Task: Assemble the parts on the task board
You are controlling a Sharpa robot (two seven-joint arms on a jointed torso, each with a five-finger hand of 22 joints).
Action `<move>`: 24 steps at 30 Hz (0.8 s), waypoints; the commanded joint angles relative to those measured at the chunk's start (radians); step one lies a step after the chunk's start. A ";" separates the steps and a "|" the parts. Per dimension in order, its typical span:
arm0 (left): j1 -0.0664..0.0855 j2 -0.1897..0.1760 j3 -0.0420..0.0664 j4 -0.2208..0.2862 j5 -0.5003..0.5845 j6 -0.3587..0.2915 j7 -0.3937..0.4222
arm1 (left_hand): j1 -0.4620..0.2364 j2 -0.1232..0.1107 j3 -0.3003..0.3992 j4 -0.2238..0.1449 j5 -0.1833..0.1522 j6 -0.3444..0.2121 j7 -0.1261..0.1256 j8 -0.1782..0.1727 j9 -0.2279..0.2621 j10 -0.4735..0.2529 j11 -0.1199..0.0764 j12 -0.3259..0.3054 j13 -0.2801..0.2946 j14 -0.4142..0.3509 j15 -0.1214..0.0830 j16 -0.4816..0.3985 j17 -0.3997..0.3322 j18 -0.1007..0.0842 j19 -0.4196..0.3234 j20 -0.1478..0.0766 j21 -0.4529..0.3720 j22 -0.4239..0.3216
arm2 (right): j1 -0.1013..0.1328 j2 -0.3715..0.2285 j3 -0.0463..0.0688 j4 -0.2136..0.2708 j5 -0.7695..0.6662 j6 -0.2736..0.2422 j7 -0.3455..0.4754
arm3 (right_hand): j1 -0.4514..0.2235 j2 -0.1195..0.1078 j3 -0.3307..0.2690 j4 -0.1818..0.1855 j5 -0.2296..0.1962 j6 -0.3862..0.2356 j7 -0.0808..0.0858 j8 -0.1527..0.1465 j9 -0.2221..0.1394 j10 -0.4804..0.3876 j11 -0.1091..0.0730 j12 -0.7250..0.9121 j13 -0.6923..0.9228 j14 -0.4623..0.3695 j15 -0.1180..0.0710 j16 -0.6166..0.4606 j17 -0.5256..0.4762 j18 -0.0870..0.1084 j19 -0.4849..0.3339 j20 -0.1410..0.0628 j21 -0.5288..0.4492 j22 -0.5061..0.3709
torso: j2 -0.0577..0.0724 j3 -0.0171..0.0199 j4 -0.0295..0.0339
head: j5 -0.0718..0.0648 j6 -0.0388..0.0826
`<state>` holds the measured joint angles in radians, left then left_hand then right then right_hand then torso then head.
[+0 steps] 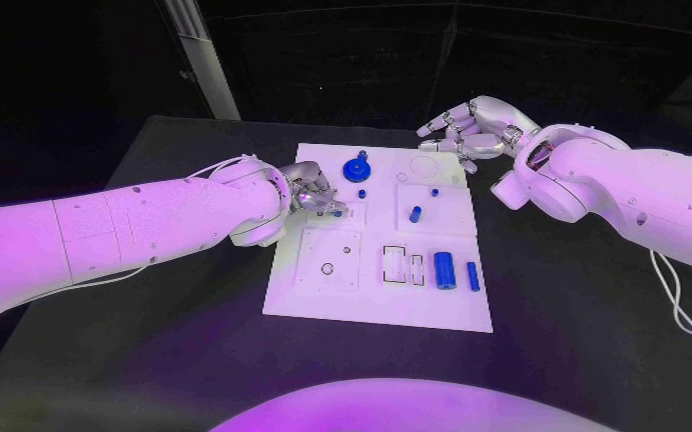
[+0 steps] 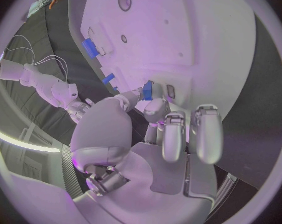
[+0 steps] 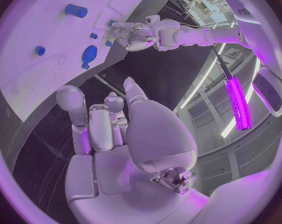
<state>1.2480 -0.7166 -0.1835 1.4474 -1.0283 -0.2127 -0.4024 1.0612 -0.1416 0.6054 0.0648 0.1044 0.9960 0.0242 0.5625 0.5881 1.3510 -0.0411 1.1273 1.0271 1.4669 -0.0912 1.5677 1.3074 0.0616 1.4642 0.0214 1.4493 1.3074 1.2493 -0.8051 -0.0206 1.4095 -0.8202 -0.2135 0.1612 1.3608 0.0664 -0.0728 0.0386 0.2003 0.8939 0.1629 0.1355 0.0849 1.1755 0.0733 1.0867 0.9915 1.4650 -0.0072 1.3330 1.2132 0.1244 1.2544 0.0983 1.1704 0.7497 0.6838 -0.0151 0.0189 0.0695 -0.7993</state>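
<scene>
the task board (image 1: 378,292) sits flat in the middle of the black table (image 1: 577,332), a white plate with a bunch of blue parts on it. near its far edge there's a round blue part with a knob (image 1: 356,168), and closer to the middle a short blue peg (image 1: 415,214) standing up, plus a couple of tiny blue dots near it. down toward the near right corner a fat blue cylinder (image 1: 443,269) lies beside a thinner blue bar (image 1: 473,276), with two empty rectangular slots just to their left.

the left hand (image 1: 307,200) is over the board's left edge, about level with the peg. in the left wrist view it's pinching a small blue part (image 2: 147,90) between thumb and fingertip, a little above the board surface, with the other fingers (image 2: 203,132) stretched out alongside. so it's clamped on that piece.

the right hand (image 1: 469,130) hangs off past the board's far right corner, above the table, not touching anything. its fingers look loosely curved and apart with nothing in them, and the right wrist view shows the same, palm (image 3: 147,139) bare and fingers separated.
</scene>
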 commanded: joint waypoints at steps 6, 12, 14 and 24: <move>-0.005 -0.002 -0.004 0.001 0.010 0.010 -0.011 | -0.011 -0.003 -0.009 -0.002 0.001 0.005 0.000 -0.005 -0.002 0.003 -0.002 0.005 0.002 0.104 -0.007 0.003 0.263 -0.012 0.000 -0.006 0.001 0.032 | 0.002 0.002 0.001 -0.003 -0.001 0.005 0.011 | -0.008 0.000 -0.007 0.001 0.004 -0.002 -0.002 0.003 -0.001 -0.004 -0.003 -0.005 -0.001 0.032 -0.004 -0.003 -0.001 0.016 -0.004 -0.003 -0.006 -0.002 | 0.000 -0.0002 0.0008 | -0.002 -0.002; -0.002 -0.003 -0.004 0.002 0.011 0.020 -0.014 | -0.010 -0.013 -0.021 -0.006 0.002 0.009 -0.002 -0.005 -0.004 0.004 -0.004 0.007 0.005 0.104 -0.008 0.003 0.263 -0.012 0.001 -0.007 0.002 0.034 | 0.002 0.003 0.001 -0.004 -0.001 0.005 0.011 | -0.009 0.000 -0.007 0.002 0.006 -0.003 -0.002 0.003 -0.001 -0.004 -0.003 -0.004 -0.001 0.032 -0.004 -0.004 -0.001 0.016 -0.004 -0.003 -0.007 -0.002 | 0.000 -0.0004 0.0002 | -0.001 -0.003; -0.001 -0.003 -0.004 0.002 0.011 0.027 -0.016 | -0.011 -0.015 -0.024 -0.006 0.002 0.010 -0.002 -0.005 -0.004 0.004 -0.004 0.007 0.005 0.104 -0.008 0.003 0.263 -0.012 0.001 -0.007 0.002 0.034 | 0.002 0.003 0.001 -0.004 -0.001 0.006 0.011 | -0.009 0.000 -0.007 0.002 0.006 -0.003 -0.002 0.003 -0.001 -0.004 -0.003 -0.004 -0.001 0.032 -0.004 -0.004 -0.001 0.016 -0.004 -0.003 -0.007 -0.002 | 0.000 -0.0007 -0.0001 | -0.001 -0.004; 0.007 -0.006 -0.003 0.006 0.011 0.039 -0.024 | -0.017 -0.026 -0.045 -0.003 0.003 0.022 -0.005 -0.002 -0.005 0.005 -0.007 0.005 0.002 0.104 -0.009 0.003 0.263 -0.012 0.001 -0.009 0.001 0.034 | 0.002 0.005 0.001 -0.004 -0.001 0.007 0.012 | -0.009 0.000 -0.007 0.002 0.006 -0.003 -0.002 0.003 -0.001 -0.004 -0.003 -0.004 -0.001 0.032 -0.004 -0.004 -0.001 0.016 -0.004 -0.003 -0.007 -0.002 | -0.001 -0.0007 0.0006 | 0.001 -0.004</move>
<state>1.2538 -0.7211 -0.1852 1.4509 -1.0196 -0.1979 -0.4140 1.0433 -0.1595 0.5642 0.0620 0.1048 1.0119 0.0161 0.5620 0.5817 1.3546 -0.0447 1.1308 1.0283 1.4669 -0.0911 1.5677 1.3074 0.0616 1.4641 0.0215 1.4493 1.3074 1.2493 -0.8013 -0.0206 1.4056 -0.8204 -0.2129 0.1617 1.3607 0.0663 -0.0755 0.0413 0.2003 0.8939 0.1629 0.1355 0.0850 1.1755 0.0733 1.0867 0.9916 1.4650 -0.0072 1.3330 1.2133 0.1244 1.2544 0.0983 1.1704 0.7489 0.6835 -0.0156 0.0197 0.0688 -0.8033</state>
